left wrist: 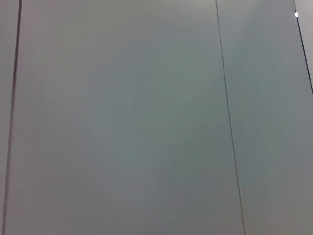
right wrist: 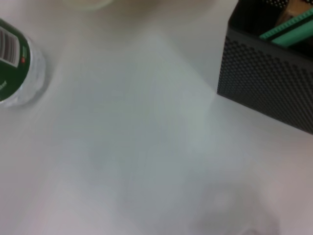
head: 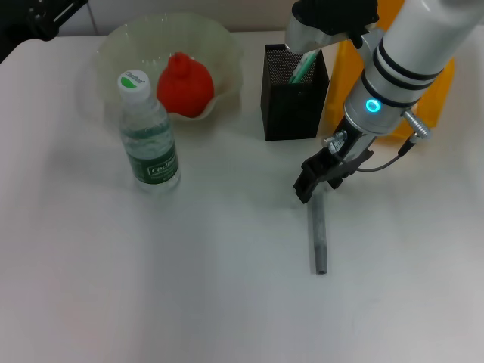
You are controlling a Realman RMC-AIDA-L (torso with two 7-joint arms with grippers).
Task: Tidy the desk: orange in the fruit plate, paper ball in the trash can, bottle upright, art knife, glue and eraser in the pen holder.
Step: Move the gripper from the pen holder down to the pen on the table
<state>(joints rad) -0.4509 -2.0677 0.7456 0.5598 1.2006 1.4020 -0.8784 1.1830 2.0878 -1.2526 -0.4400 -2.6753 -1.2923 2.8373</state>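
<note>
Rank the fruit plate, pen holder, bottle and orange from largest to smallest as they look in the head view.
1. Fruit plate, clearly the widest.
2. Bottle and pen holder look alike in overall size: the bottle taller, the holder broader. The bottle stands nearer the camera, so no ranking.
3. Orange, smallest.

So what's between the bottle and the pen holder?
Head view: only bare table between the bottle and the pen holder.

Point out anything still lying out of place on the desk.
One thing: a grey stick lies flat on the table, outside the pen holder, just below the right gripper. The bottle stands upright.
</note>
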